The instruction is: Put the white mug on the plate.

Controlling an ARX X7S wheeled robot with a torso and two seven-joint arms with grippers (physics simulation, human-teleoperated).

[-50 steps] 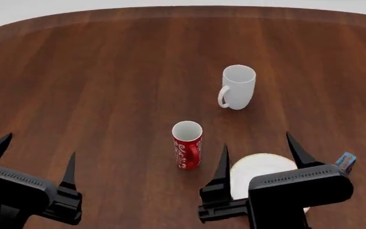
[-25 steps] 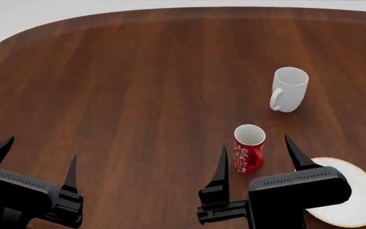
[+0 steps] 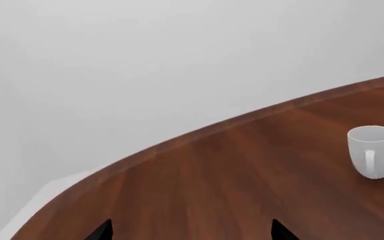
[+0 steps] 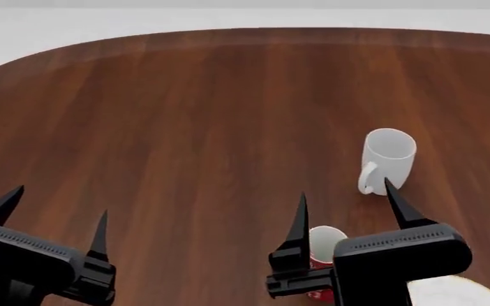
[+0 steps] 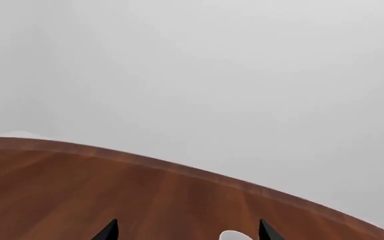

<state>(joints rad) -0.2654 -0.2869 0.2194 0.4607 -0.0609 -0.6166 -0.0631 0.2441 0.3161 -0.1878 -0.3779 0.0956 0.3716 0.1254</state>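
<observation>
The view has tipped since half a second ago, so both mugs and the plate now sit lower in the head view and the red mug has slid behind the right gripper. The counter (image 4: 185,121) is dark, glossy wood with long straight grain and a rounded edge. The white mug (image 4: 387,159) is a plain, shiny ceramic cylinder standing upright and empty, its loop handle turned toward the robot. It stands well apart from the plate (image 4: 449,294), a round white dish of which only a sliver shows at the frame's bottom, behind the right gripper. The red mug (image 4: 321,245), upright with a white inside, is between them, half hidden. The right gripper (image 4: 346,205) has its black, pointed fingers spread wide and holding nothing; the left gripper (image 4: 53,213) is likewise spread wide and empty.
</observation>
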